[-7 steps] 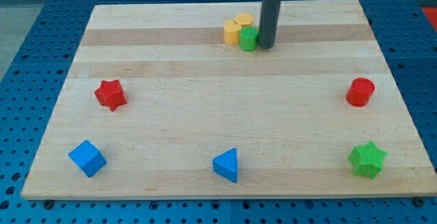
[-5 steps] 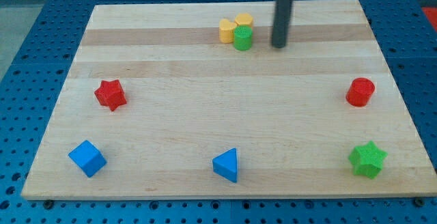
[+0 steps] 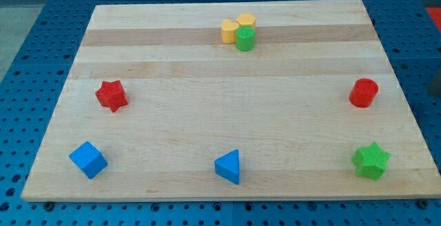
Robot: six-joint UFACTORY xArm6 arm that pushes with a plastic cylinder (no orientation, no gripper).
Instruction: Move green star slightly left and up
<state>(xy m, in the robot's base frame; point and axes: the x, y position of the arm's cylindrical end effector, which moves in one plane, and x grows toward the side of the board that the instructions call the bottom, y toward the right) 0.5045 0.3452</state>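
The green star (image 3: 371,160) lies near the board's bottom right corner. The tip of my rod just shows at the right edge of the camera view. A red cylinder (image 3: 363,92) stands above the green star at the view's right. A green cylinder (image 3: 244,38) sits at the top centre, touching two yellow blocks (image 3: 236,26).
A red star (image 3: 111,95) lies at the left. A blue cube (image 3: 88,159) sits at the bottom left and a blue triangle (image 3: 228,166) at the bottom centre. The wooden board (image 3: 220,116) rests on a blue perforated table.
The rod stood beside the green cylinder, moved right, and is now at the right edge of the view. The green cylinder has shifted slightly left against the yellow blocks. The green star has not moved.
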